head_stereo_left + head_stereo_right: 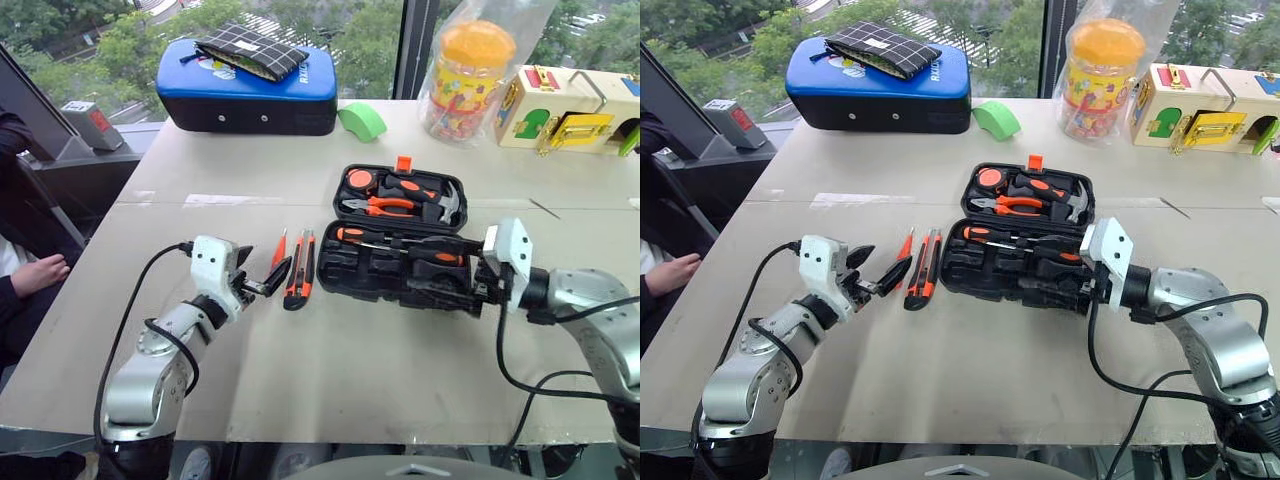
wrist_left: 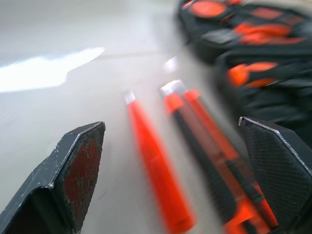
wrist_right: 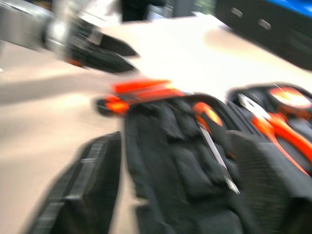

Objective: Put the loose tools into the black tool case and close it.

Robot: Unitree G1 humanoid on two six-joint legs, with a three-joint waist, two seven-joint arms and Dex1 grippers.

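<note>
The table (image 1: 330, 370) fills the frame. At centre the black tool case (image 1: 400, 268) lies open. Left of it lie the utility knife (image 1: 299, 270) and small orange screwdriver (image 1: 279, 247). Left gripper (image 1: 262, 278), lower left, jaws apart; right gripper (image 1: 478, 285), jaws apart, empty.

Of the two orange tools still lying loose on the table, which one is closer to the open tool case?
The orange-black utility knife. It lies right beside the black tool case, while the small all-orange screwdriver lies on the knife's far side, toward the left end effector.
</note>
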